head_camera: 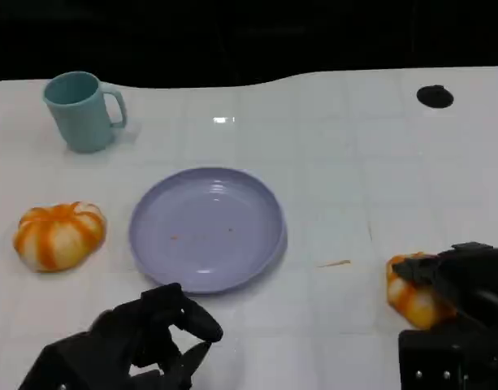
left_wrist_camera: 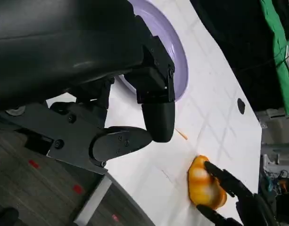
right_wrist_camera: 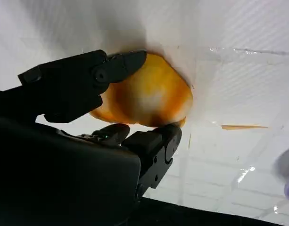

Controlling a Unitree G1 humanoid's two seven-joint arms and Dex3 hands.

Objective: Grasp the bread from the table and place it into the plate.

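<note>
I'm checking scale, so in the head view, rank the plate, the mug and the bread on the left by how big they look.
1. plate
2 and 3. bread and mug: they look alike, and the mug stands farther away, so no ranking.

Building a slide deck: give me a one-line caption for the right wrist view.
Right hand closes its black fingers around an orange-and-white bread lying on the white table.

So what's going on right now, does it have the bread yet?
Right hand closing around bread, fingers on both sides, still on table. Left hand idle, holding nothing. Plate bare, path to it clear.
</note>
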